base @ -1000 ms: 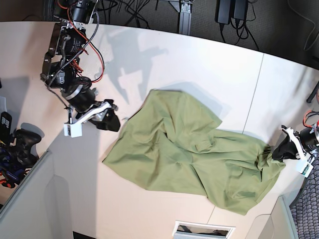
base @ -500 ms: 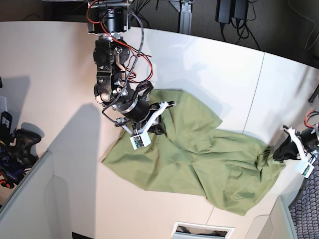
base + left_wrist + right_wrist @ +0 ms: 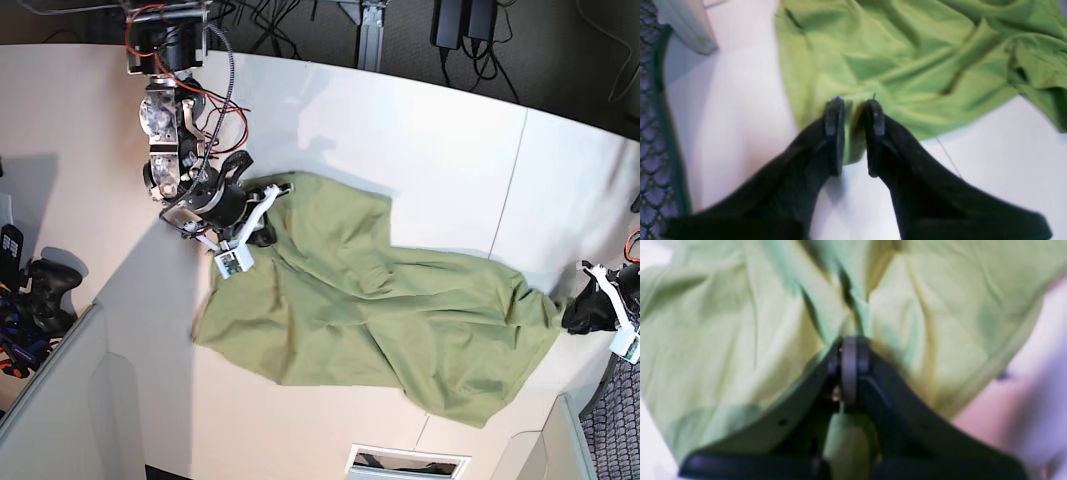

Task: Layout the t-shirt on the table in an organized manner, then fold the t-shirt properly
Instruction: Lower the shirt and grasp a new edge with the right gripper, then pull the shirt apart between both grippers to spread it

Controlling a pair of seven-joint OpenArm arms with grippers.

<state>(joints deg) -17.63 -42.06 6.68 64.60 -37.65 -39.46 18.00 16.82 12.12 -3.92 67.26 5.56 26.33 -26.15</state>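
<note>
The olive-green t-shirt [image 3: 370,320] lies wrinkled and stretched across the white table [image 3: 420,150], from upper left to lower right. My right gripper [image 3: 262,222] is shut on the shirt's upper left edge; in the right wrist view [image 3: 849,343] its jaws are closed on a pinch of fabric [image 3: 740,323]. My left gripper [image 3: 572,310] is part open, letting go of the shirt's far right corner near the table edge. In the left wrist view [image 3: 855,105] the shirt's edge [image 3: 907,66] lies loose between the parted jaws.
A thin dark seam [image 3: 510,190] crosses the table. A black game controller [image 3: 45,282] and grey partitions [image 3: 60,400] sit at the left. A slot-like tray [image 3: 405,462] is at the bottom edge. Patterned carpet [image 3: 650,150] lies just beyond the table edge by my left gripper.
My right arm swung from the bare table onto the shirt, closed on its upper left edge and pulled it left. The shirt is now stretched flatter. My left gripper shifted slightly right and down.
</note>
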